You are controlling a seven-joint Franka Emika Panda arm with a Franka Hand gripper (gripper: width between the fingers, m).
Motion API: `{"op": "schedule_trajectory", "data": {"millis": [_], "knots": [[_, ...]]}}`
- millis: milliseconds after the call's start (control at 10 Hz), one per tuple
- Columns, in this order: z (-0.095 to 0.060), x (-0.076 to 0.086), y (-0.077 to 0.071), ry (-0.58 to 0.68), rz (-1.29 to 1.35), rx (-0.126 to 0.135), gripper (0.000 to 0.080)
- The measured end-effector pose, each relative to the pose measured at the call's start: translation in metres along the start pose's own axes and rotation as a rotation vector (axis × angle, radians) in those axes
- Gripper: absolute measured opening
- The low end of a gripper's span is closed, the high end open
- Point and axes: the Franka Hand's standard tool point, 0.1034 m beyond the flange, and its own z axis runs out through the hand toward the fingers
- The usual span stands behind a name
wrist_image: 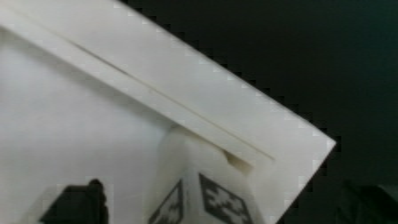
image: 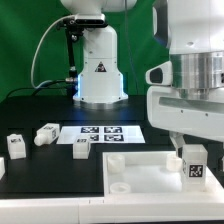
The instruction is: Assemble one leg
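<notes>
So I've got the gripper (image: pixel 186 148) open around 1 leg (image: pixel 192 163), which stands upright right on the corner of the big white panel (image: pixel 140 170) on the exterior view's right. In the wrist view the leg (wrist_image: pixel 199 190) sits between the fingers (wrist_image: pixel 80 200), tag facing the camera, right by the panel's (wrist_image: pixel 107 120) raised edge.

My take on doing this well: line the post up square over the corner socket before lowering, keep it vertical, go slow. I can't actually see the socket from here, so I'd nudge gently.

3 spare legs (image: pixel 47 133) wait near the marker board (image: pixel 103 132).
</notes>
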Motion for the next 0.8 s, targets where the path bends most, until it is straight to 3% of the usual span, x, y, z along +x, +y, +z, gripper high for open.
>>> {"op": "schedule_trajectory", "data": {"millis": [400,500,600,700,800], "knots": [[-0.0015,0.0058,0.0058,0.005,-0.734,-0.041,0.0649],[-0.0011,0.0057,0.0054,0.007,-0.704,-0.039,0.0649],[-0.0009,0.0057,0.0056,0.007,-0.675,-0.039,0.0524],[-0.0008,0.0061,0.0058,0.007,-0.675,-0.040,0.0524],[-0.0007,0.0059,0.0058,0.007,-0.632,-0.039,0.0388]]}}
